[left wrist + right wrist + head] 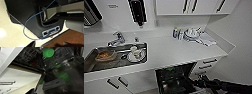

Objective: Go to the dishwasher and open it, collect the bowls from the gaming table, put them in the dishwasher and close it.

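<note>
Dishwasher (175, 80) open below the counter (184, 51), door dropped | green bowl (48, 52) sits in its rack | my fingers: cannot tell, either arm | step, I judge: keep my right arm (224, 86) clear of rack wires | around: sink (116, 58) with dishes, drawers (206, 65) beside the door.

Dishwasher (175, 78) at lower centre stands open; wire racks and a green bowl (48, 52) occupy its interior. Countertop (169, 51) centre is unobstructed.
</note>
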